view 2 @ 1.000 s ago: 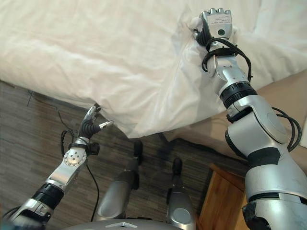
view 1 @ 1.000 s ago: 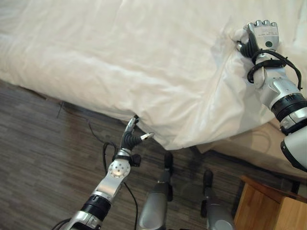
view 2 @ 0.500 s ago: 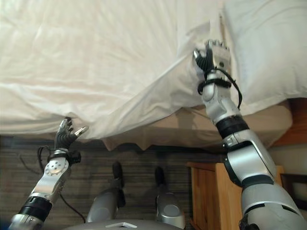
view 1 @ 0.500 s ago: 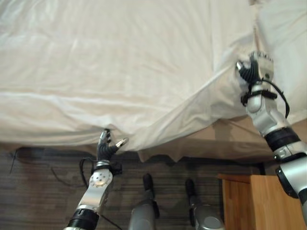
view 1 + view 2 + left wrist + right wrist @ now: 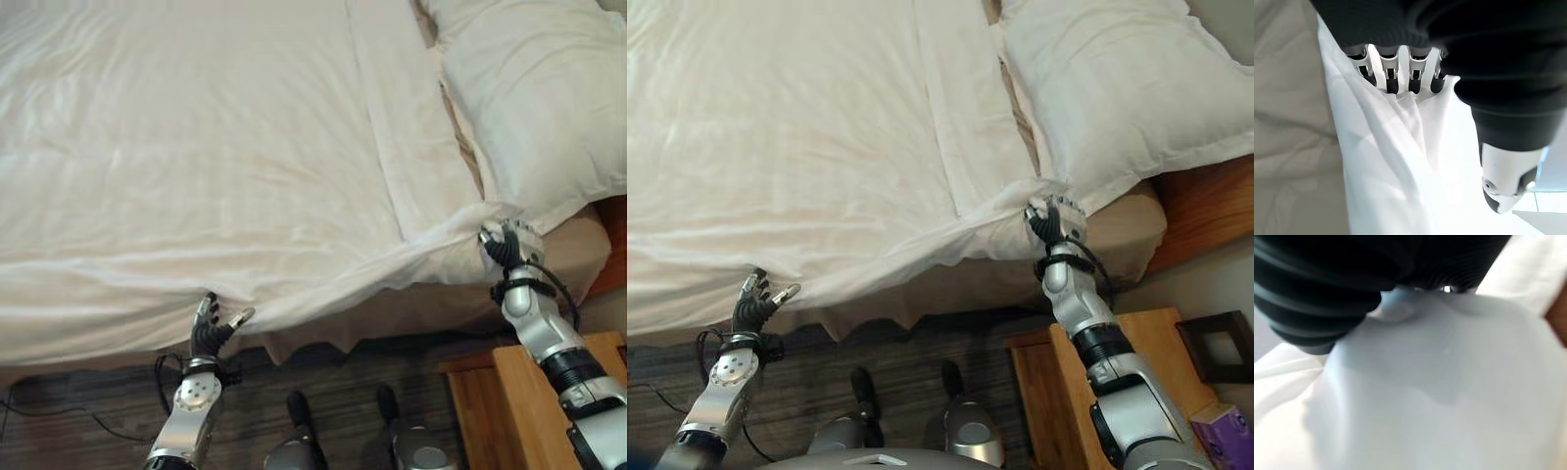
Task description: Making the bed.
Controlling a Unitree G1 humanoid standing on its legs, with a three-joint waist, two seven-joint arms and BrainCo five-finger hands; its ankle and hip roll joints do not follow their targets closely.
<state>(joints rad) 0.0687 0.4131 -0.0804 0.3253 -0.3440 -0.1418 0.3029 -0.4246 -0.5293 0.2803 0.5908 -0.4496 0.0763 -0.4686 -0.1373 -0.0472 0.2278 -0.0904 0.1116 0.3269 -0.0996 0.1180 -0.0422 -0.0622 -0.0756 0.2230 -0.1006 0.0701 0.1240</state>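
The white duvet (image 5: 196,166) lies spread over the bed, its near edge hanging over the beige bed skirt (image 5: 392,313); the right hand (image 5: 509,247) has its fingers curled into the duvet's near right corner, just below the white pillow (image 5: 534,88), and the left hand (image 5: 208,328) is at the near edge further left with fingers straight against the cloth and thumb held apart. Along the near side runs a strip of dark wood-grain floor (image 5: 88,411), bounded on the right by a wooden nightstand (image 5: 519,392) close beside the right arm
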